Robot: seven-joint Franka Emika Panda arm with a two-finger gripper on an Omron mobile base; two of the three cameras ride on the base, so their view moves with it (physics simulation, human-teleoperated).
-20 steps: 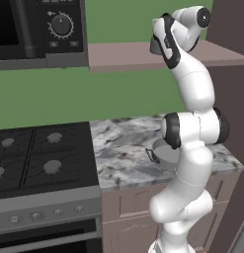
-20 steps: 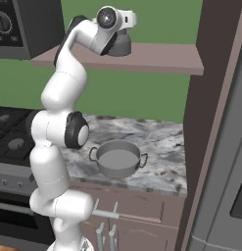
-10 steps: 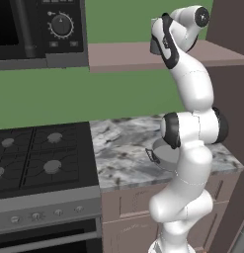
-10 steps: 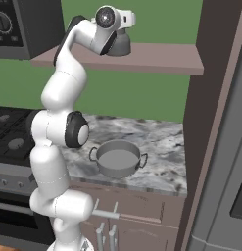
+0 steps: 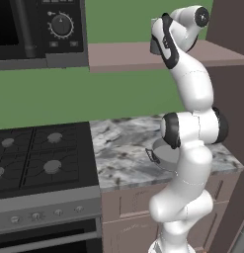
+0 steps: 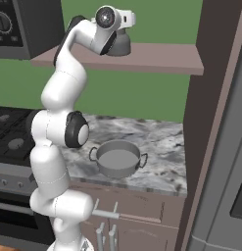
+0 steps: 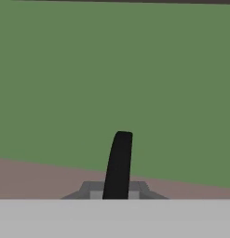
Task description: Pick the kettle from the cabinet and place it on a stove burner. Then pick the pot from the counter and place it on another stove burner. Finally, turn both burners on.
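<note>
Fingers (image 7: 117, 195) drawn together on the black arched handle (image 7: 119, 162) of the kettle (image 6: 120, 44), clamping it at its top. In the hand view, handle rising toward 12 o'clock from between the grey fingertips, green wall behind. Kettle seated on the mauve-brown cabinet (image 6: 161, 56) shelf, partly hidden behind the white hand. Below, wide grey pot (image 6: 118, 160) resting on the marbled desk (image 6: 157, 147), at 3 o'clock from the arm's dark elbow joint. Black cooktop with stove burners (image 5: 53, 138) at 9 o'clock of the desk, grates bare.
</note>
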